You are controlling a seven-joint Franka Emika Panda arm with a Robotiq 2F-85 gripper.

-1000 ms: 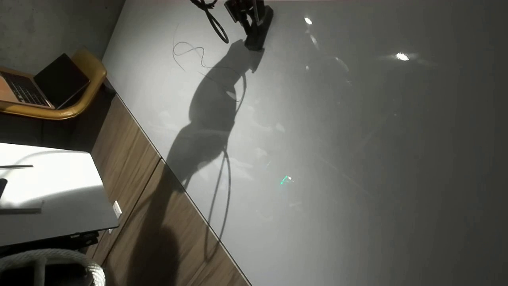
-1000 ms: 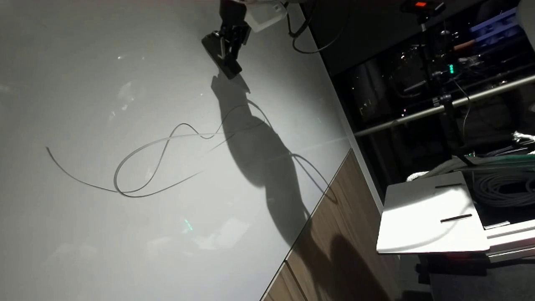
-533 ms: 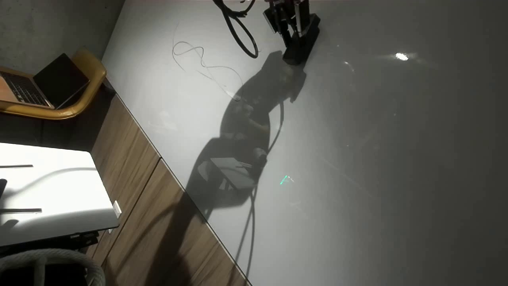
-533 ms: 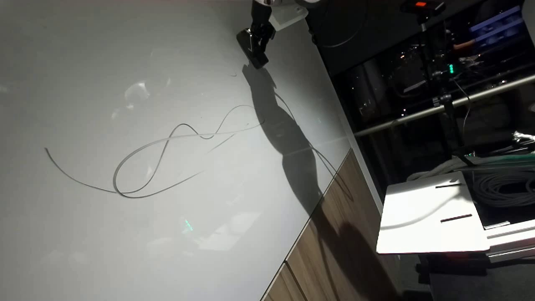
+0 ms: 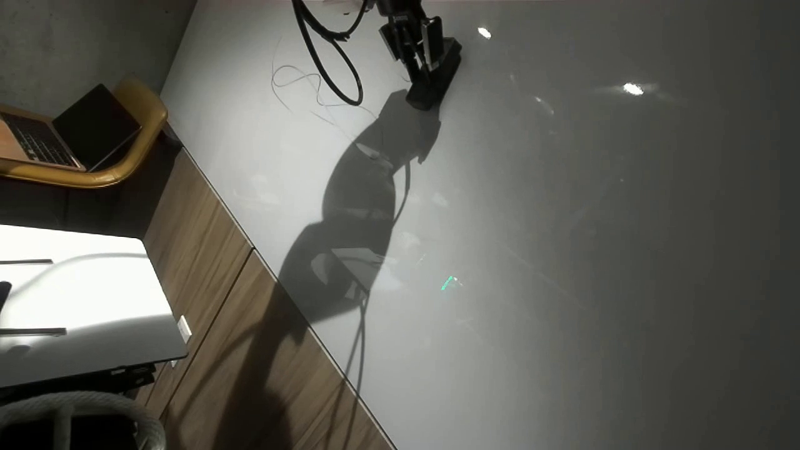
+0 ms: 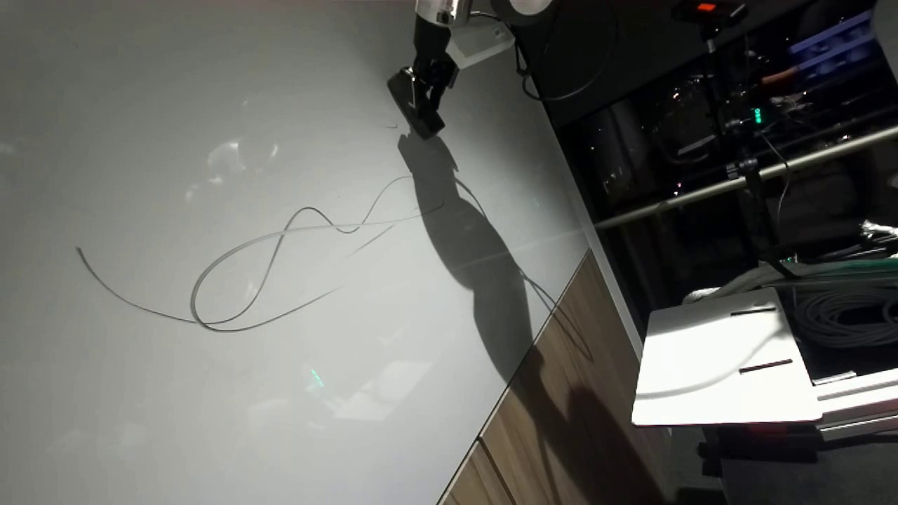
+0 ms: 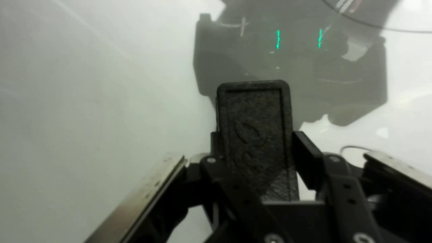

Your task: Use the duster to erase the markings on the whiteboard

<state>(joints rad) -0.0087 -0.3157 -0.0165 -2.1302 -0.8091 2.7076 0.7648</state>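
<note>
Pinching the dark duster point(image 7: 254, 111) across its width, the gripper point(image 7: 258, 145) held it at the whiteboard point(image 6: 140, 161), contact unclear. In an exterior view, looping markings point(image 6: 284, 231) lay near the duster, a long shadow point(image 6: 463, 245) falling across one end.

dark duster point(image 7: 255, 116) tight in the claw point(image 7: 258, 145), whiteboard point(image 7: 101, 111) behind

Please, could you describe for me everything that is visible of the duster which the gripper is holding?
The duster is a dark grey, nearly black rectangular block with rounded corners, a rim and two oval outlines on its grainy, foam-like face. The gripper clamps its long sides; gripper parts hide its near end in the wrist view. Its length runs slantwise in both exterior views, close to the whiteboard; I cannot tell whether its underside touches.
</note>
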